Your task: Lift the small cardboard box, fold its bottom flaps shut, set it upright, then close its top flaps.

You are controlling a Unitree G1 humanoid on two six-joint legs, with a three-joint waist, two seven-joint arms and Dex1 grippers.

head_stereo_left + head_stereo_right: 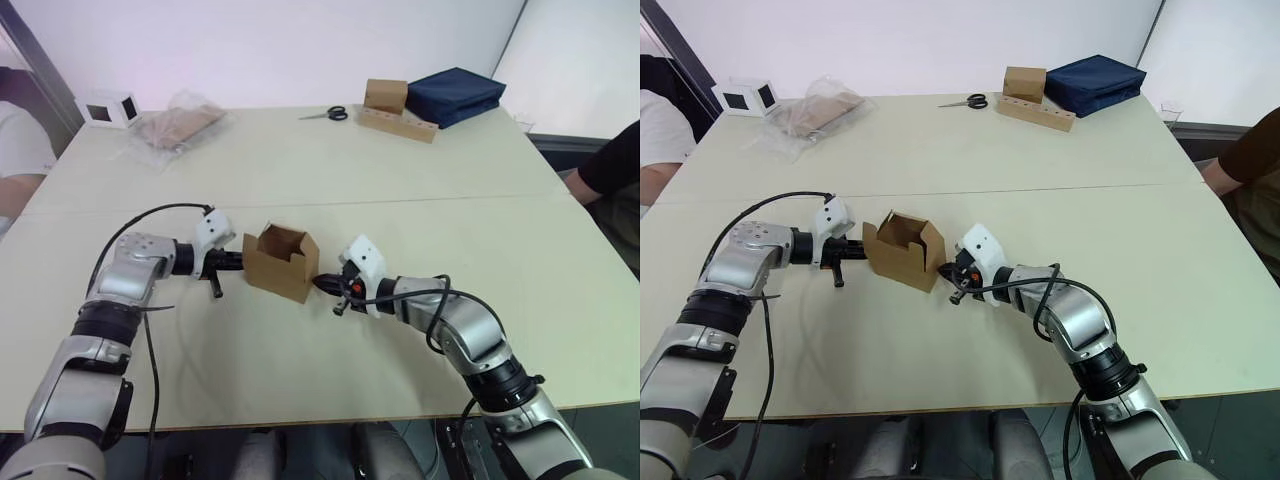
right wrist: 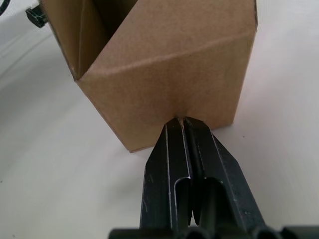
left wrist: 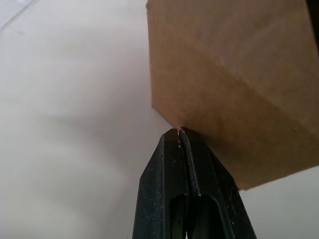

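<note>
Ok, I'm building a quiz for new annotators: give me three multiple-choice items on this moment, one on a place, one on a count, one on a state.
1. Where does the small cardboard box stand?
A. beside the scissors
B. on the table between the two grippers
C. on the navy bag

2. How many grippers press their tips against the box?
A. none
B. one
C. two

3. How are the top flaps?
A. open, standing up
B. tucked shut
C. torn off

Answers: 1 B, the left gripper and right gripper flank it on the table. 2 C, each wrist view shows shut fingertips against a box wall. 3 A, the head views look into the open top.
</note>
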